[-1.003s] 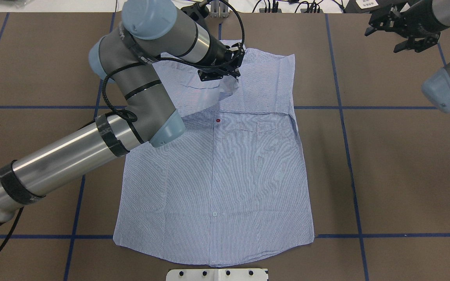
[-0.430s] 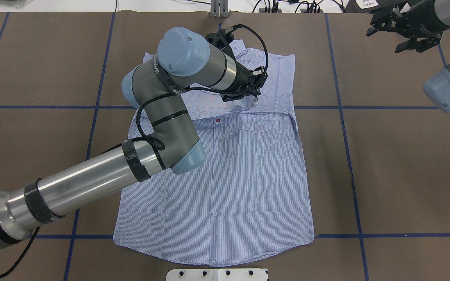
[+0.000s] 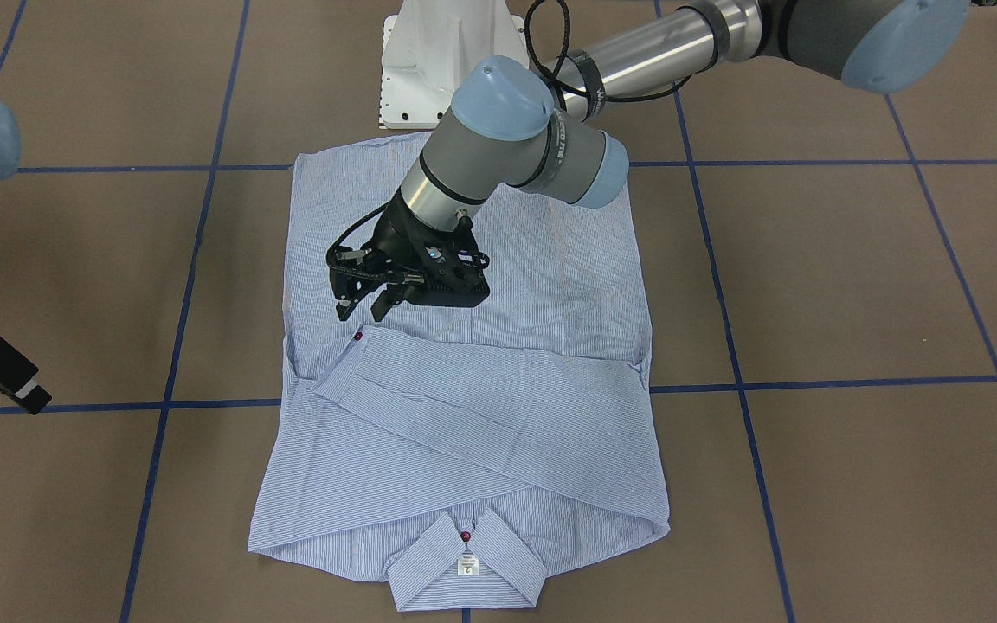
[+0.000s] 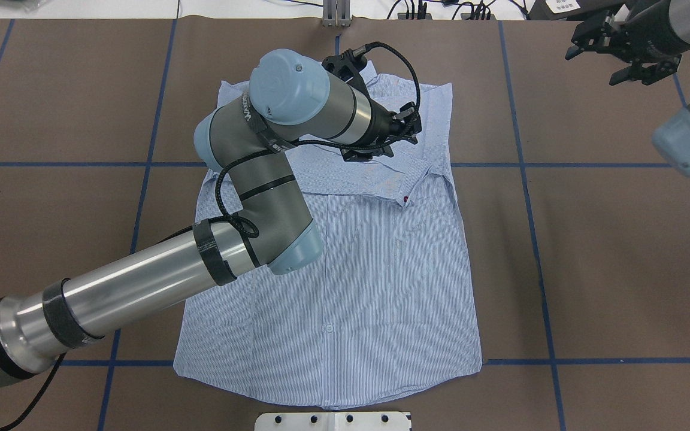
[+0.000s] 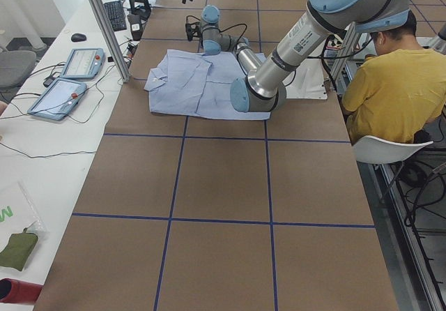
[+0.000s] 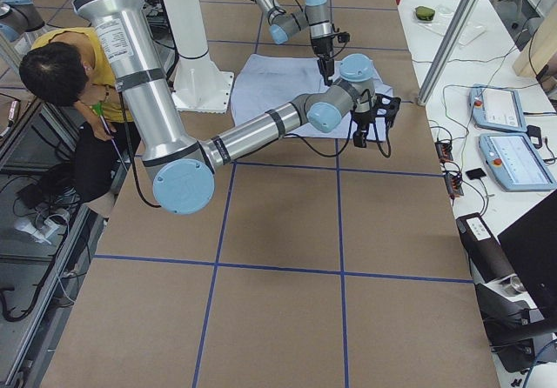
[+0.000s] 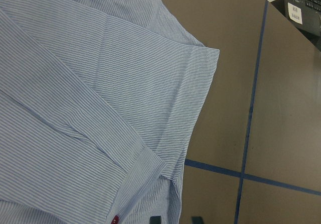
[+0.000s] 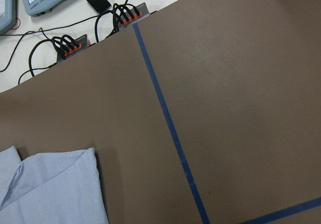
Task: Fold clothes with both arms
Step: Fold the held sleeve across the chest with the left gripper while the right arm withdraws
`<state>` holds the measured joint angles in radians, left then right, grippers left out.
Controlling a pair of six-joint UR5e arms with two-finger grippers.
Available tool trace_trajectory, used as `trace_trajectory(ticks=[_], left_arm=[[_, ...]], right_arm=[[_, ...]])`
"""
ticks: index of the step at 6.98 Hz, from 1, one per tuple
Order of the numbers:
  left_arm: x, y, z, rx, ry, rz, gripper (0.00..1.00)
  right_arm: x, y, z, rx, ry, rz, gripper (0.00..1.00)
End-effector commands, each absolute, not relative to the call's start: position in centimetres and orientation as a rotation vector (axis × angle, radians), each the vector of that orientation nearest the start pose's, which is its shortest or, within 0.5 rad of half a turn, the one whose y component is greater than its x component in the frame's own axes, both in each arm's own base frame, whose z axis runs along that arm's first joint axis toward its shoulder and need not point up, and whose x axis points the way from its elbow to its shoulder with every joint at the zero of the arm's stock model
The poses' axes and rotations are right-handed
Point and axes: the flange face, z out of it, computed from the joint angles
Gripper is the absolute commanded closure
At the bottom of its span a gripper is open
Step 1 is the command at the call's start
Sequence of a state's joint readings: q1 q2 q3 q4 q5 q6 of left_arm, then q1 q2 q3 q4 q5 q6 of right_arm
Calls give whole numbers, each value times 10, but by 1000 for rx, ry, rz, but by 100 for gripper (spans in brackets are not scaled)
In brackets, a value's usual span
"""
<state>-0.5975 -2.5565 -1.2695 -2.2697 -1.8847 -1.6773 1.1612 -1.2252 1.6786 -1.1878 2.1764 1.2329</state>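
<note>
The light blue striped shirt (image 4: 381,269) lies flat, front up, with its collar (image 3: 464,562) at the far side from the robot. One sleeve is folded across the chest, and its cuff (image 4: 414,182) with a red button rests on the cloth. My left gripper (image 4: 411,129) hovers well above that sleeve, open and holding nothing. In the left wrist view its fingertips (image 7: 195,219) show at the bottom edge beside the cuff (image 7: 145,184). My right gripper (image 4: 596,63) hangs open above bare table at the far right, apart from the shirt.
The white pedestal base (image 4: 333,421) stands at the table's near edge. Cables and plugs (image 4: 429,9) line the far edge. A seated person in a yellow top (image 5: 394,88) is beside the robot. Control tablets (image 5: 66,81) lie on a side bench.
My left gripper carried the sleeve rightward across the shirt and let it go. The cuff now lies flat on the chest. The right gripper barely shifted.
</note>
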Motion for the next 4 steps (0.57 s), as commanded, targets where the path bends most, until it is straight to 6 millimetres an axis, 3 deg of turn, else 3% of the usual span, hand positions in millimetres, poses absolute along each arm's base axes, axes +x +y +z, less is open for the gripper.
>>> trace_trajectory(ticks=[1,2,3,4], left_arm=[[556,-503,62,74,1444,-377,2],[527,-484,78,78,1470,-363,2],[499,-465,106,74,1478,-347,4],[471,-445,133,51,1478,-310,4]], right_arm=[[-229,-572,345,52,-1042,535,0],[-286,-536,319,36,-1059,588,0],[-348,-483,299,24,-1063,632,0],[-391,-431,296,-28,-1066,712,0]])
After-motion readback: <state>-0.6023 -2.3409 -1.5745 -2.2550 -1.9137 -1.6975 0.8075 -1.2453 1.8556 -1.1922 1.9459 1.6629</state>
